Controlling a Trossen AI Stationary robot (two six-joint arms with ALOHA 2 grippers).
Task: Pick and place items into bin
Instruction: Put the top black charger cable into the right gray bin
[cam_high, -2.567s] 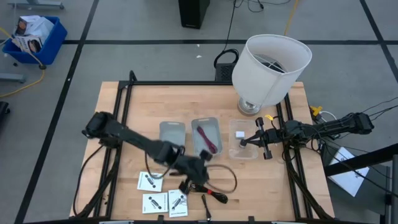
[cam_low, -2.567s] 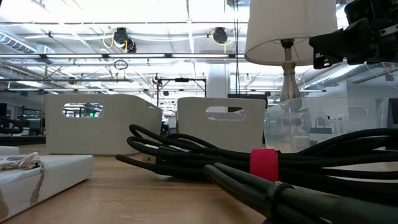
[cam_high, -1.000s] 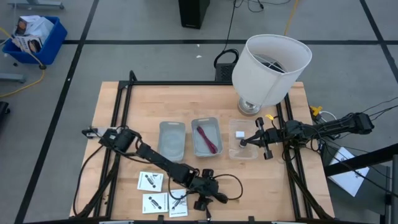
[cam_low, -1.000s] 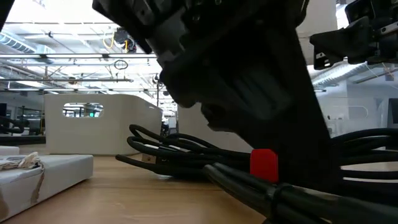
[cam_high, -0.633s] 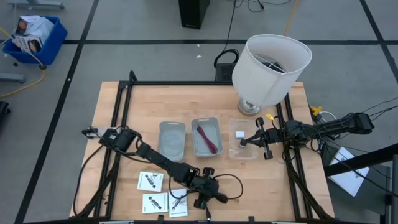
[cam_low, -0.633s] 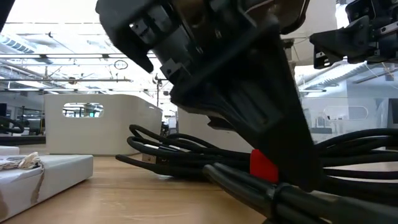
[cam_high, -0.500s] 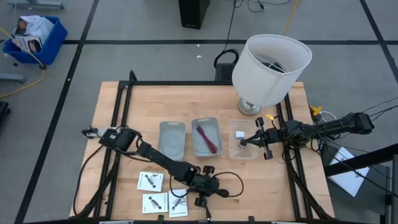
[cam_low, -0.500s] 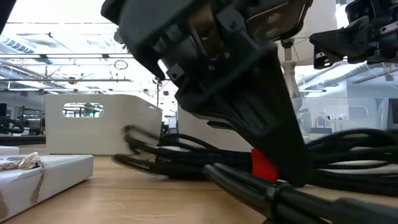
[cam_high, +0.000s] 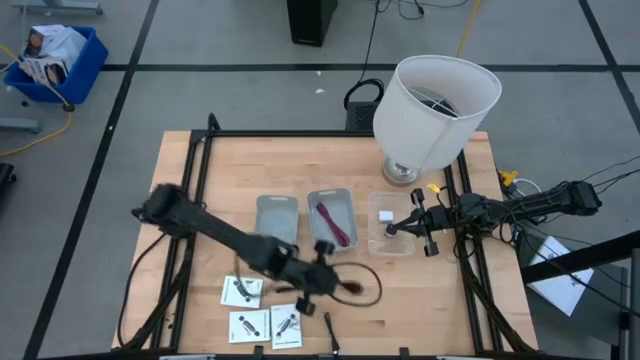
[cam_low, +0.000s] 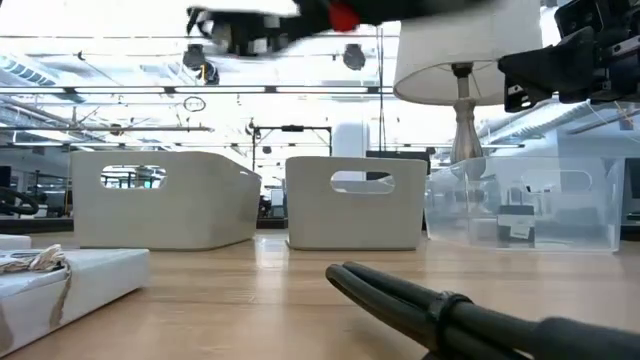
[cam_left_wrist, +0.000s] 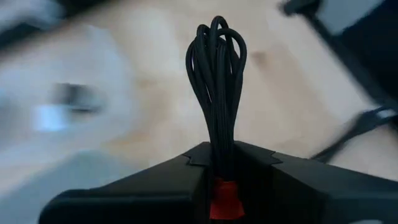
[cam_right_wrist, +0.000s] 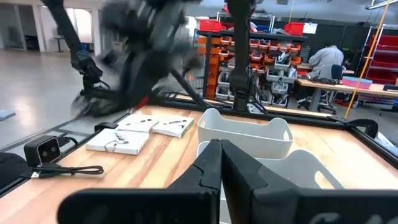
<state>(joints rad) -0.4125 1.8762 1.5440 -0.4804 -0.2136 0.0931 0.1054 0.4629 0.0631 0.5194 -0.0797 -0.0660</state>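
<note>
My left gripper hangs over the table's near middle, shut on the black cable bundle with a red band. In the low view the bundle is up at the top of the picture. Three white cards lie flat near the near edge, with a thin dark stick beside them. My right gripper waits shut over the clear bin, which holds a tiny white block. I see a small black cube in my right wrist view. My left gripper pinches the cable bundle between its two fingers at the red band. The black loops stick out forward past the fingertips. The bundle is lifted clear of the table, and its loops hang out toward the right.
Two grey bins stand mid-table; the middle one holds a dark red cord. A large white lampshade stands at the far right corner. Bare wood lies left of the bins. A person sits in the room beyond.
My left gripper has risen from the table with the cable bundle and moved a little toward the far edge. The bundle, which lay on the wood, is now lifted clear; in the low view it has gone from table level to the top. The stick stayed put.
</note>
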